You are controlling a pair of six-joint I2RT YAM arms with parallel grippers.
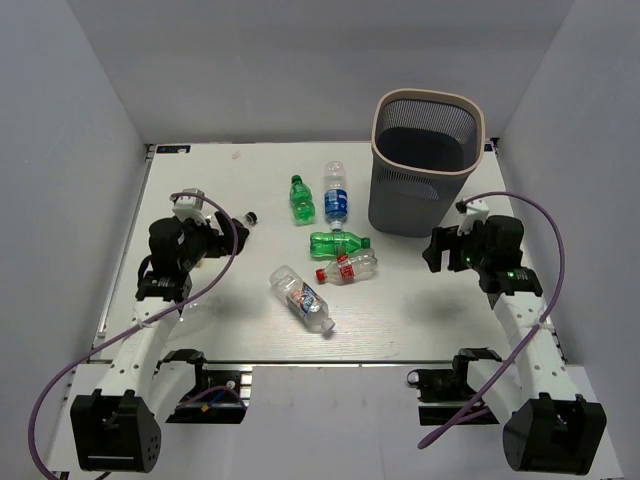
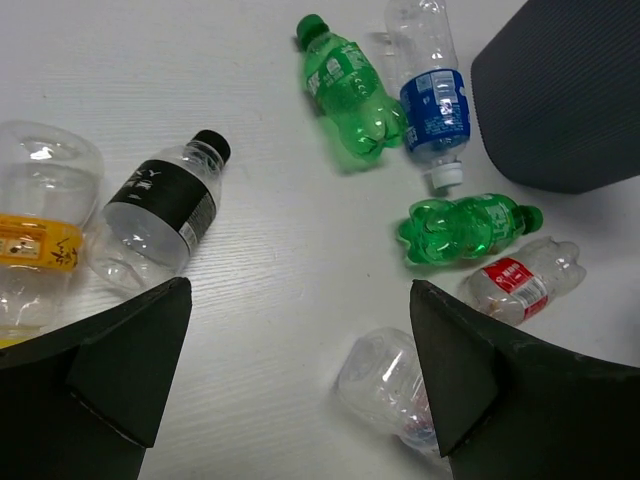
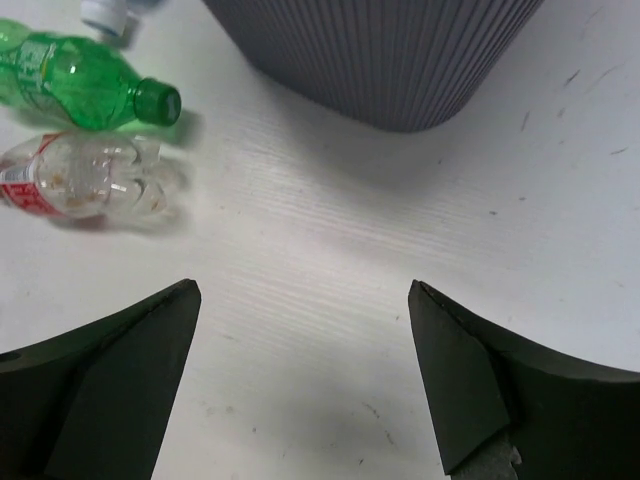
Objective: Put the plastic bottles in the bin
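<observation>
Several plastic bottles lie on the white table. In the top view a green bottle [image 1: 301, 200], a blue-labelled one [image 1: 336, 197], a second green one [image 1: 338, 243], a red-labelled one [image 1: 347, 268] and a clear one [image 1: 301, 298] lie mid-table. The dark mesh bin [image 1: 425, 160] stands upright at the back right. My left gripper [image 1: 212, 240] [image 2: 300, 290] hangs open above bare table, and close before it lie a black-labelled bottle [image 2: 160, 215] and an orange-labelled one [image 2: 35, 240]. My right gripper [image 1: 440, 250] [image 3: 303, 290] is open over bare table, just in front of the bin [image 3: 390, 50].
The table's left edge [image 1: 125, 260] runs close beside the left arm. Grey walls enclose the table on the left, back and right. In the right wrist view the green bottle [image 3: 85, 75] and the red-labelled bottle [image 3: 90, 180] lie to the left of the bin.
</observation>
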